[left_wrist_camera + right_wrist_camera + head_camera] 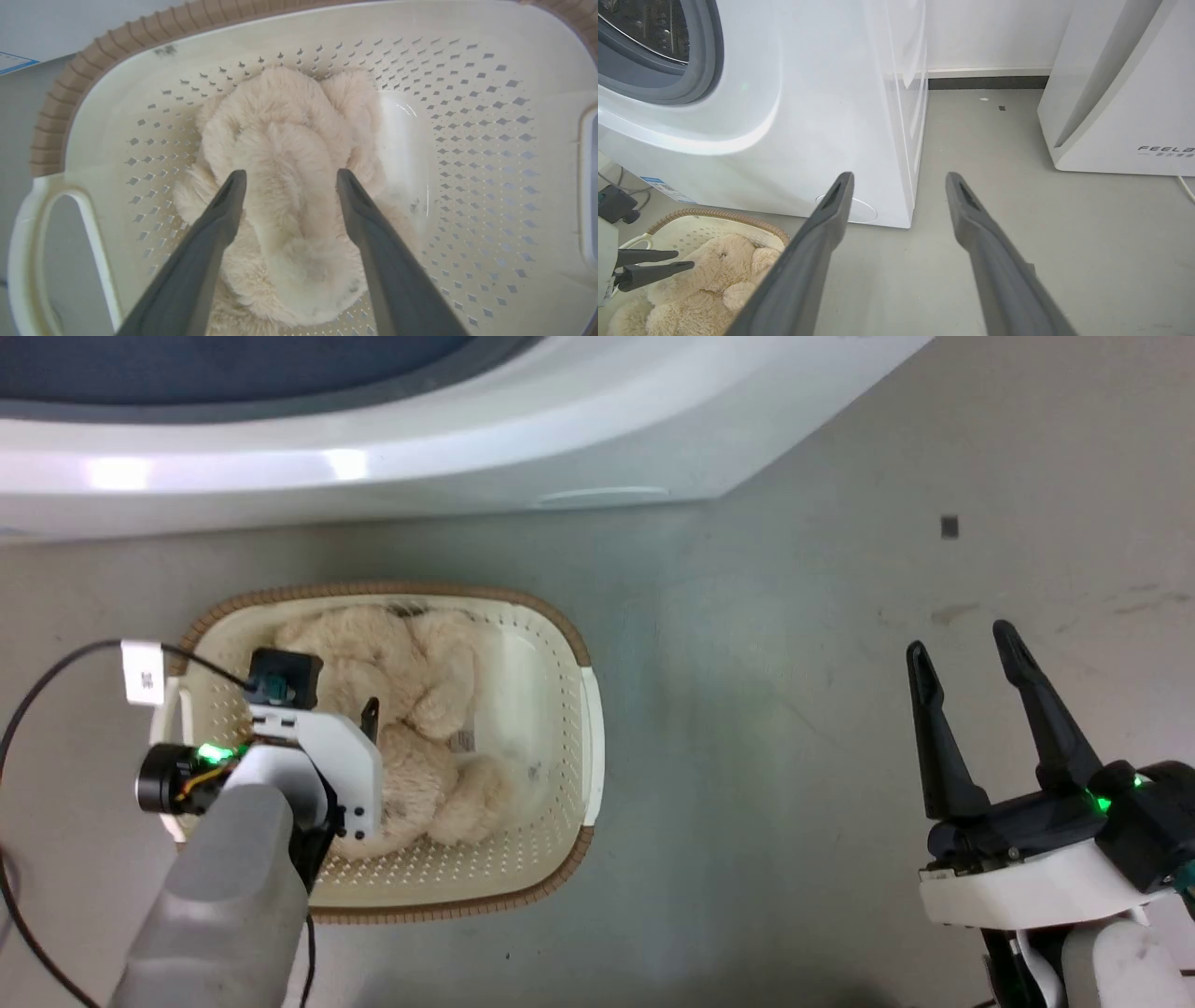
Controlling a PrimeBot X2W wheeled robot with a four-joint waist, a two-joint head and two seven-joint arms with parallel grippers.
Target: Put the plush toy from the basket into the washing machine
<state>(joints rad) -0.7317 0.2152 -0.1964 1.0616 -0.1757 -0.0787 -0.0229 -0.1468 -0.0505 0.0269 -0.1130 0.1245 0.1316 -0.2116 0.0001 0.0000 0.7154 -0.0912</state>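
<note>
The cream-beige plush toy (425,709) lies inside the cream perforated basket (560,775) with its brown woven-look rim, on the floor before the washing machine (373,439). My left gripper (286,179) is open and reaches down into the basket, its two dark fingers straddling a fluffy part of the plush toy (289,154). In the right wrist view the left gripper (684,261) hovers at the plush toy (719,270). My right gripper (963,653) is open and empty over bare floor, off to the basket's right. The washing machine's grey-rimmed porthole (668,70) shows with the steel drum behind it.
A white appliance marked FEELA... (1125,93) stands to the right of the washing machine, with a strip of grey floor (980,140) between them. A black cable (37,709) loops from my left wrist. A small dark mark (949,526) is on the floor.
</note>
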